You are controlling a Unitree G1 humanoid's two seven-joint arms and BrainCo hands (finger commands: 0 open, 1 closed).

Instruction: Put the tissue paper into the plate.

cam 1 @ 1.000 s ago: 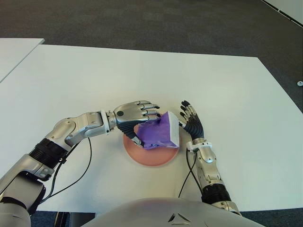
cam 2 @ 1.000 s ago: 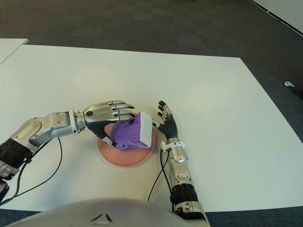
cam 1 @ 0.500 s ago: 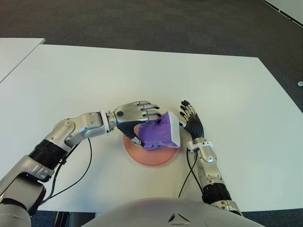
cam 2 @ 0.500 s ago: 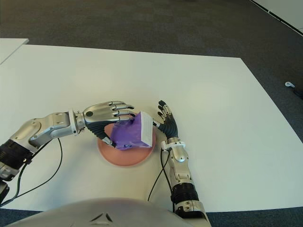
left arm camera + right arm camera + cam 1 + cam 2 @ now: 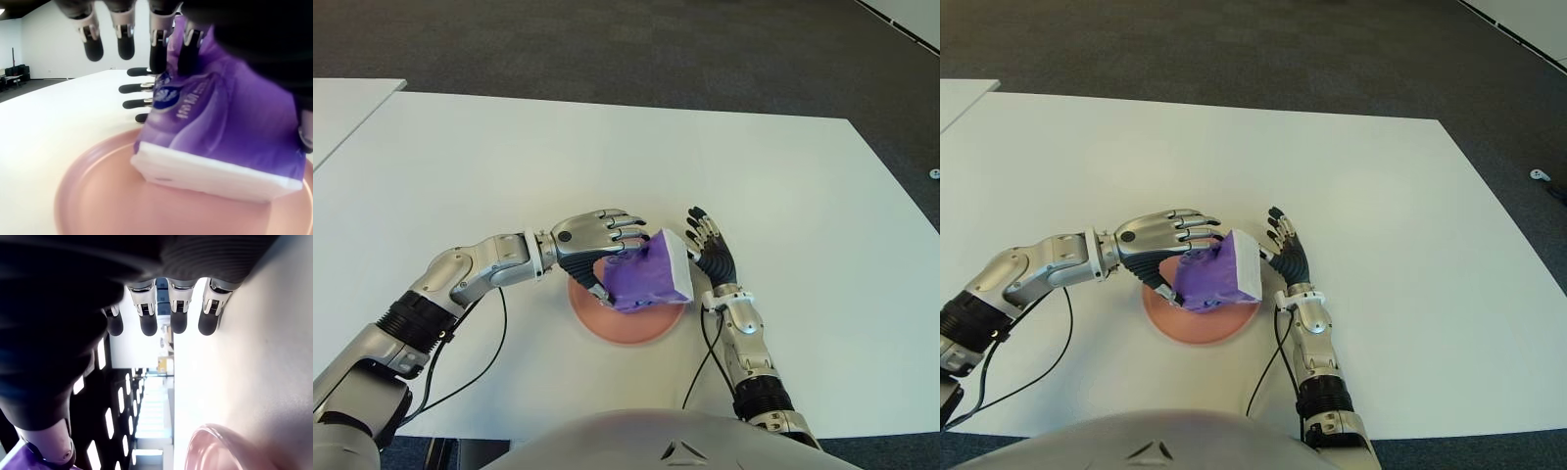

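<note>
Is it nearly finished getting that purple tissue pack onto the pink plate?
Nearly. The tissue pack is already over the plate, one white edge down on it in the left wrist view. The left hand grips it, tilted. The right hand shows open beside the plate's right side. Left to do: let go.

The print on the tissue pack (image 5: 220,127) is unreadable.
</note>
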